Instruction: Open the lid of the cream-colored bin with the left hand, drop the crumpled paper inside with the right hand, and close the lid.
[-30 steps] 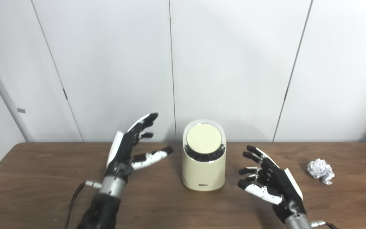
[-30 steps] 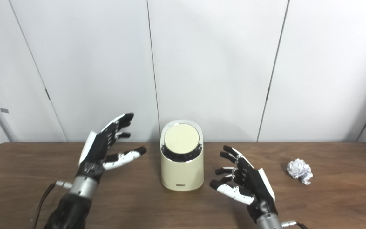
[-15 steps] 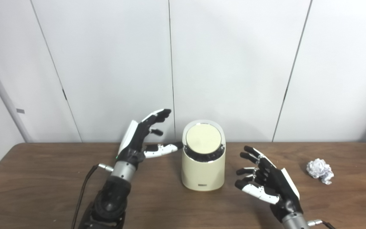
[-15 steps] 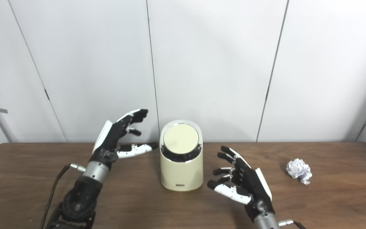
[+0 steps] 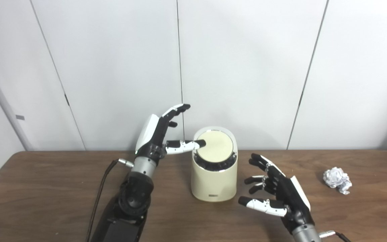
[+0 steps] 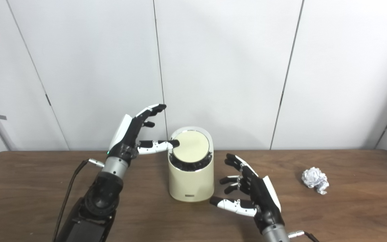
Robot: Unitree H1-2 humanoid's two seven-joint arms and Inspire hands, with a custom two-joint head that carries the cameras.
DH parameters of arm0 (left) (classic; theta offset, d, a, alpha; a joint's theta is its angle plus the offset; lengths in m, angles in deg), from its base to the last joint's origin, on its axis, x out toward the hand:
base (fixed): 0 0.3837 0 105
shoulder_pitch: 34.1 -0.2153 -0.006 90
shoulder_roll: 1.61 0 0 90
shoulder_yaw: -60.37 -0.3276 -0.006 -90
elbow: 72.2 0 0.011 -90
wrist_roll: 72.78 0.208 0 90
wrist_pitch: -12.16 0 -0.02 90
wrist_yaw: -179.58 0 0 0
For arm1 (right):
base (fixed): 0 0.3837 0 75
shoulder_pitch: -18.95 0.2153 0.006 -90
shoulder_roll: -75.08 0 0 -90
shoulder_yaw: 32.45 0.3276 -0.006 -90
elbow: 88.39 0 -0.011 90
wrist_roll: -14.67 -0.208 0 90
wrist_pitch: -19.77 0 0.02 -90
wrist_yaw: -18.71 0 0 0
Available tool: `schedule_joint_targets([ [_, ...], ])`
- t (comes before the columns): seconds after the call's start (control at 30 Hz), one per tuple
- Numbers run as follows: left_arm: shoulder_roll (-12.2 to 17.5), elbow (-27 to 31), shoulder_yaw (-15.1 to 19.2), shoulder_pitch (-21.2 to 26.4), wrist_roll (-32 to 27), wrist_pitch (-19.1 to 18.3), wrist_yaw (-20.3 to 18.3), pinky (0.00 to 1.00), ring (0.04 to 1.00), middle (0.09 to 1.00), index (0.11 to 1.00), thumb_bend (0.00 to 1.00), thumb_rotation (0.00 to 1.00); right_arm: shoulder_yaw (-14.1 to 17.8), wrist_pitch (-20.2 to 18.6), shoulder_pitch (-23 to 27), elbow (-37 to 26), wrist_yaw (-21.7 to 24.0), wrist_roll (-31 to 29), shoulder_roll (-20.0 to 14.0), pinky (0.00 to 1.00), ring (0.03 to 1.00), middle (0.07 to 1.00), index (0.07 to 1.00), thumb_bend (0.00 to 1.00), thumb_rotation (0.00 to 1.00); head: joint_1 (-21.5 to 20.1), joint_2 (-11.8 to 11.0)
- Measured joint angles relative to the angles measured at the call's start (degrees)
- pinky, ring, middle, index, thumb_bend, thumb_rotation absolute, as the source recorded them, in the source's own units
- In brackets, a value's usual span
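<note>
The cream-colored bin (image 5: 213,181) stands mid-table, its round lid (image 5: 215,149) shut and tilted toward me. My left hand (image 5: 161,136) is open just left of the bin's top, fingers raised, with the thumb tip reaching onto the lid's left edge. Lower down, right of the bin, my right hand (image 5: 279,195) hovers open, fingers spread and holding nothing. The crumpled paper (image 5: 337,179) lies on the table far to the right, well apart from both hands.
The brown wooden table (image 5: 45,201) spans the view, its far edge against a white panelled wall (image 5: 247,67). A dark cable (image 5: 97,198) runs along my left forearm.
My left hand has moved up and right, from beside the bin to its top, its thumb now on the lid's edge. My right hand has shifted slightly left toward the bin. The lid stays shut.
</note>
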Motion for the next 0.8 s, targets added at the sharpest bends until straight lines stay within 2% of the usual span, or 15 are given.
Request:
schedule_joint_targets([
  [0.07, 0.2, -0.1, -0.5, 0.5, 0.7, -0.4, 0.0, 0.77, 0.880, 0.875, 0.890, 0.91, 0.29, 0.0, 0.0, 0.0, 0.0, 0.0, 0.0, 0.1, 0.47, 0.620, 0.849, 0.854, 0.68, 0.16, 0.0, 0.0],
  [0.23, 0.8, -1.5, -2.3, 1.4, 3.6, -1.2, 0.0, 0.68, 0.847, 0.882, 0.887, 0.95, 0.24, 0.1, 0.0, 0.0, 0.0, -0.2, -0.1, 0.2, 0.47, 0.606, 0.838, 0.849, 0.68, 0.17, 0.1, 0.0],
  [0.37, 0.9, -1.5, -3.8, 1.4, 6.0, -2.4, 0.0, 0.66, 0.845, 0.893, 0.895, 0.97, 0.28, 0.1, 0.0, 0.0, 0.0, -0.3, -0.1, 0.2, 0.47, 0.611, 0.840, 0.852, 0.67, 0.16, -0.1, 0.2],
  [0.5, 1.1, -1.7, -4.8, 1.9, 6.9, -2.4, 0.0, 0.76, 0.917, 0.926, 0.910, 0.97, 0.30, 0.1, 0.0, 0.0, 0.0, -0.3, -0.1, 0.2, 0.46, 0.610, 0.838, 0.852, 0.68, 0.17, -0.1, 0.4],
  [0.6, 1.3, -1.8, -5.5, 2.4, 7.6, -2.5, 0.0, 0.79, 0.939, 0.935, 0.919, 0.97, 0.30, 0.1, 0.0, 0.0, 0.0, -0.3, -0.1, 0.2, 0.46, 0.609, 0.839, 0.851, 0.68, 0.17, -0.2, 0.4],
  [0.8, 1.4, -2.5, -6.2, 2.8, 9.0, -2.5, 0.0, 0.77, 0.921, 0.935, 0.919, 0.97, 0.28, 0.1, 0.0, 0.0, 0.0, -0.3, -0.3, 0.2, 0.47, 0.614, 0.845, 0.854, 0.68, 0.18, -0.4, 0.7],
])
